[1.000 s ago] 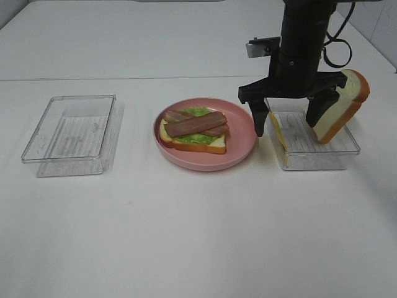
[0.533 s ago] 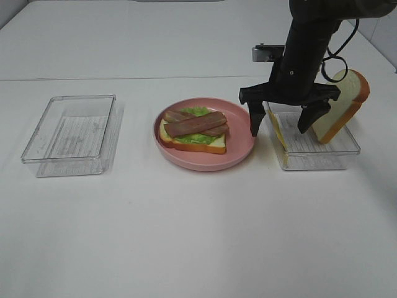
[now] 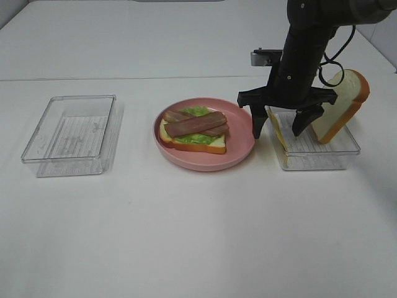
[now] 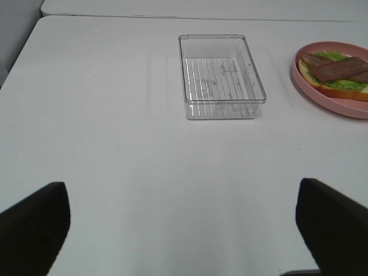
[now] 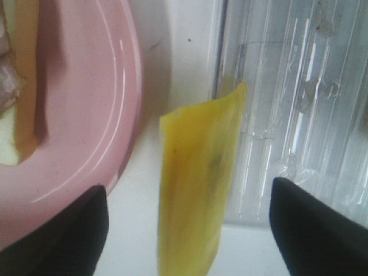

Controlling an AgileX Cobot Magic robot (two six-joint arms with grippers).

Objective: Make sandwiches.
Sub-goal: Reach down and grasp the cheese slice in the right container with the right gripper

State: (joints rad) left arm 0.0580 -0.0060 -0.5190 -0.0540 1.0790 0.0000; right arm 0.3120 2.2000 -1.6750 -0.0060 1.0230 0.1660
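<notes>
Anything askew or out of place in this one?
Yes. The yellow cheese slice stands on edge, curled, at the left wall of the right-hand clear tray. The bread slice leans tilted at that tray's right end instead of lying flat.

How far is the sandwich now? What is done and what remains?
Done: one bread slice lies on the plate with lettuce and two bacon strips on it. In hand: nothing is gripped; the right claw, open, hangs over the cheese standing at the tray wall. To do: cheese onto the stack, then the second bread slice, leaning in that tray, on top.
</notes>
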